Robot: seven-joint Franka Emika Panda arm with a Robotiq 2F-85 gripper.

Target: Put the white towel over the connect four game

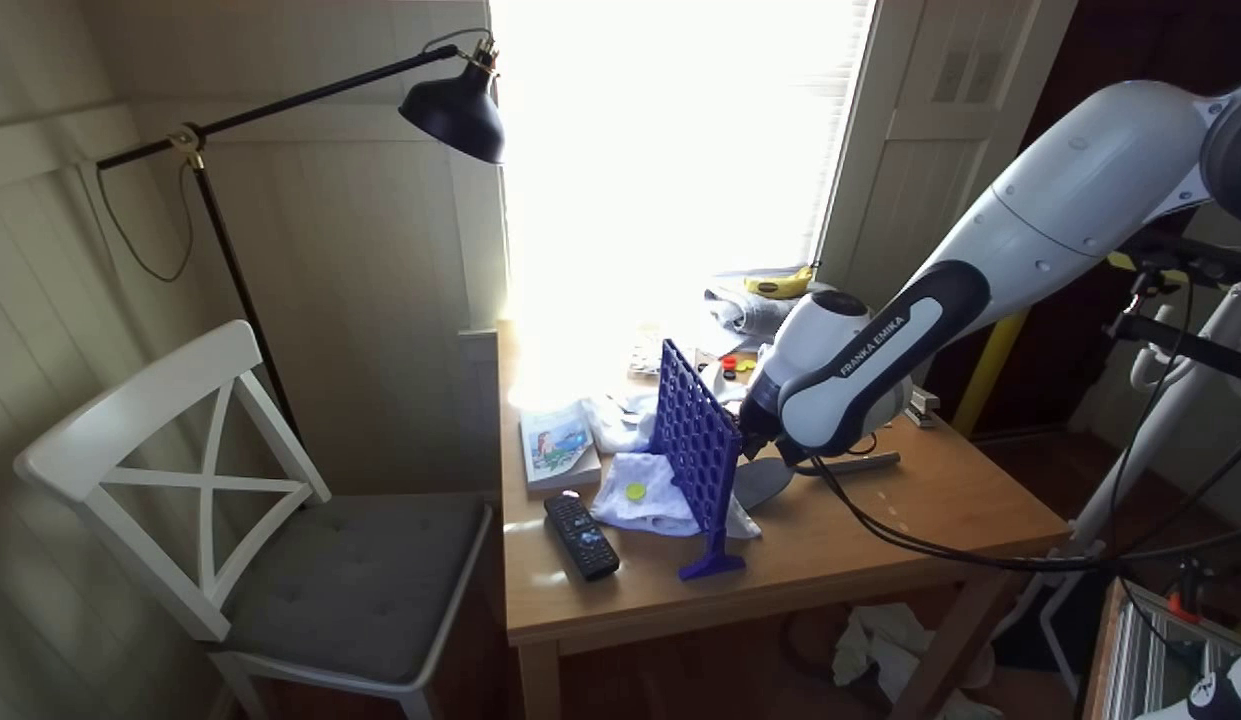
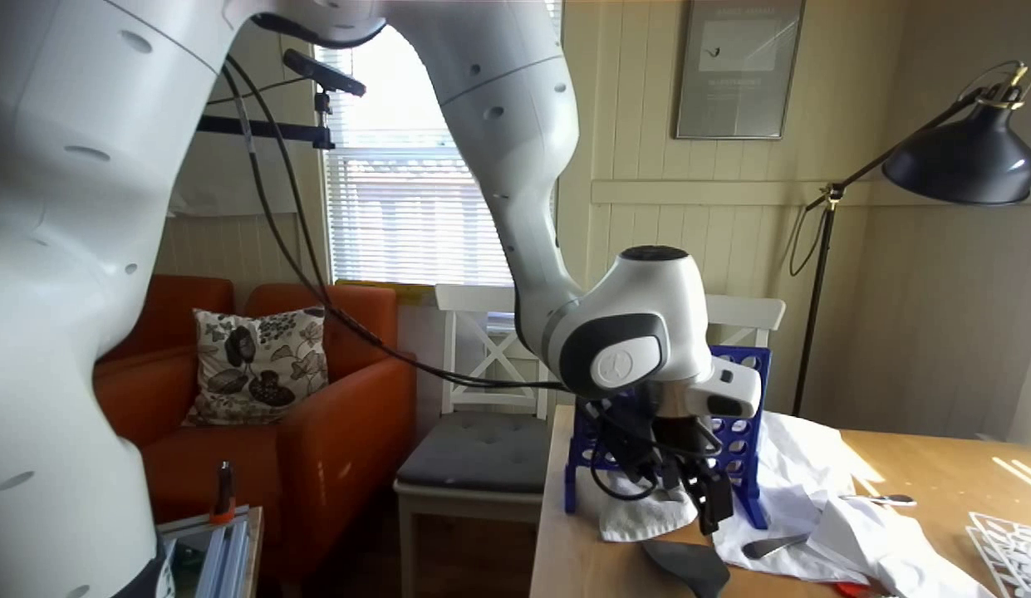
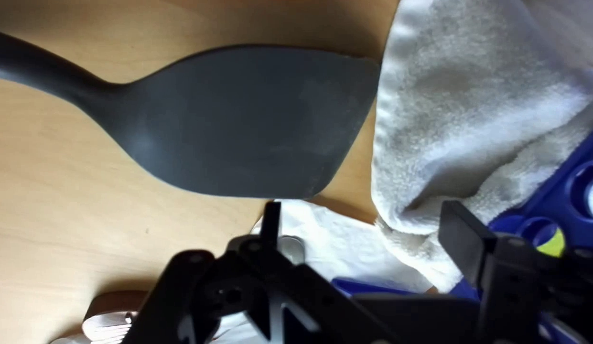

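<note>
Gripper (image 3: 365,231) nearest the wrist camera — fingers spread, released, nothing between the pads. Just past it a dark grey spatula (image 3: 248,122), handle to the left, blade to the right, one corner meeting or nearly meeting the hem of the white towel (image 3: 454,105). Towel lies at right on the wooden table (image 3: 100,186), rumpled, a thick fold raised at its near end, beside the blue Connect Four frame (image 3: 552,198).

In an exterior view more white cloth (image 1: 645,512) shows left of the frame, a yellow disc (image 1: 635,491) on it, a remote (image 1: 582,537) near left, a book (image 1: 558,440) beyond. Probably the towel running beneath the frame; whether it is one piece cannot be told.

Step in hand, as judged: taking up the towel; draping not begun. The fold looks the best purchase, thick and soft enough to pinch. Gripper should centre over it, then go down with one finger clear of the frame and the other clear of the spatula blade. Height over the cloth hard to read. If the frame's feet pin the towel, a straight lift could tip the frame — a slow draw away from it first, then up, seems safer. Carry well above the frame's top edge; let go once both sides hang evenly.
</note>
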